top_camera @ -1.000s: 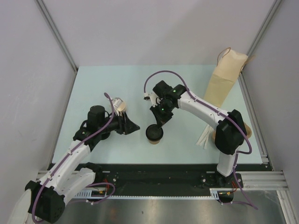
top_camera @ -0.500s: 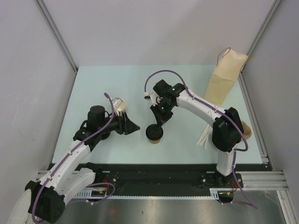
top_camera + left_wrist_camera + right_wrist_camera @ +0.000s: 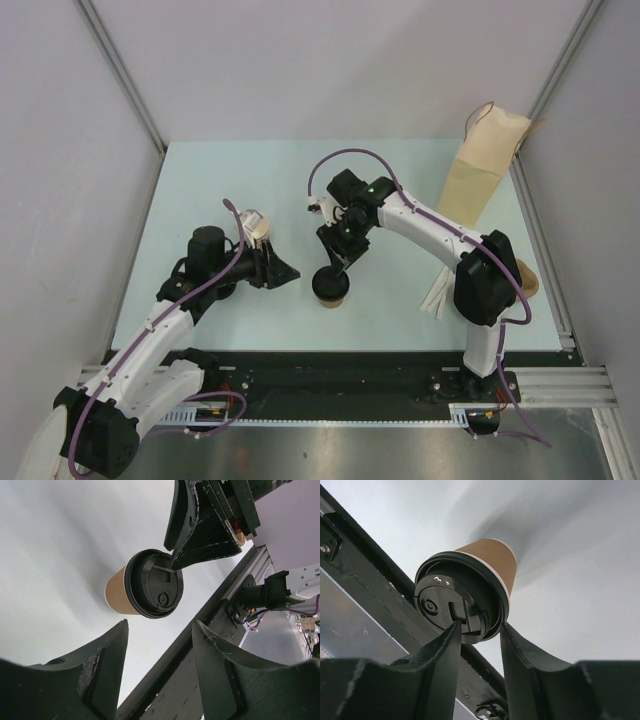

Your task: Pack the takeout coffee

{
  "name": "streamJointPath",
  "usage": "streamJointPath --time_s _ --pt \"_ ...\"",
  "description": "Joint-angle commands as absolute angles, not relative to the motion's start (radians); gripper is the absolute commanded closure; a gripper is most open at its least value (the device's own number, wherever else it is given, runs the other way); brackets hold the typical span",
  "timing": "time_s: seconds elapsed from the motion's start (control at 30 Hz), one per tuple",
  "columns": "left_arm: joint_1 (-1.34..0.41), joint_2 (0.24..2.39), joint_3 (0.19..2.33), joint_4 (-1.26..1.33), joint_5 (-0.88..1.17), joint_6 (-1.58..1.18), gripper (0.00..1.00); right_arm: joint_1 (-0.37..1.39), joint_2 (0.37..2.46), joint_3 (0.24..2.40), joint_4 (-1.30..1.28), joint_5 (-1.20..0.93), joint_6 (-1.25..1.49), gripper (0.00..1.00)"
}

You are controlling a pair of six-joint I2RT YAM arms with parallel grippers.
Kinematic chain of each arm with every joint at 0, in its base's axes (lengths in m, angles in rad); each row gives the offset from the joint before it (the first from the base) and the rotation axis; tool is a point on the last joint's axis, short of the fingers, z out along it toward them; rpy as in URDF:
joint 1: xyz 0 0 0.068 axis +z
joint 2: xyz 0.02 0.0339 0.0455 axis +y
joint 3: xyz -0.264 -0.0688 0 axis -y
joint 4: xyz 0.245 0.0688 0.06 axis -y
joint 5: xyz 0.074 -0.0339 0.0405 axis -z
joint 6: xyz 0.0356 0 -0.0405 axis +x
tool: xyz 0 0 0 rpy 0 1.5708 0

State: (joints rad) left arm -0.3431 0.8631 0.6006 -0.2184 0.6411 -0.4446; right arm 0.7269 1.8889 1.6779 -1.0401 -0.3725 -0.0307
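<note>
Cup (image 3: 331, 288) stands upright on table (image 3: 200, 180) — lid (image 3: 457, 605) up, axis vert.

Pale blue-green tabletop (image 3: 200, 180). Tall tan paper bag with string handles (image 3: 478, 180) stands at the far right corner, open top up. Thin white strips (image 3: 437, 297) lie flat nearer the front. Brown moulded-pulp piece (image 3: 528, 281) at the right edge, mostly hidden.
</note>
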Motion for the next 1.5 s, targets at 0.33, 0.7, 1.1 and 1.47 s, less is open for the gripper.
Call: streamJointPath --time_s 0.33,0.7,1.1,1.47 --pt "-0.350 0.929 0.698 -0.219 0.859 -0.382 0.28 0.625 1.663 1.665 -1.016 -0.501 -0.075 0.26" --pt "-0.454 1.183 0.750 -0.025 0.988 -0.543 0.94 0.512 1.529 1.327 -0.623 -0.971 0.233 0.62" --pt "-0.477 1.400 0.788 0.101 1.028 -0.583 1.00 0.584 1.617 1.236 -0.572 -0.928 0.242 0.87" --pt "-0.476 1.537 0.798 0.092 0.991 -0.571 1.00 0.594 1.727 1.232 -0.561 -0.865 0.196 0.90"
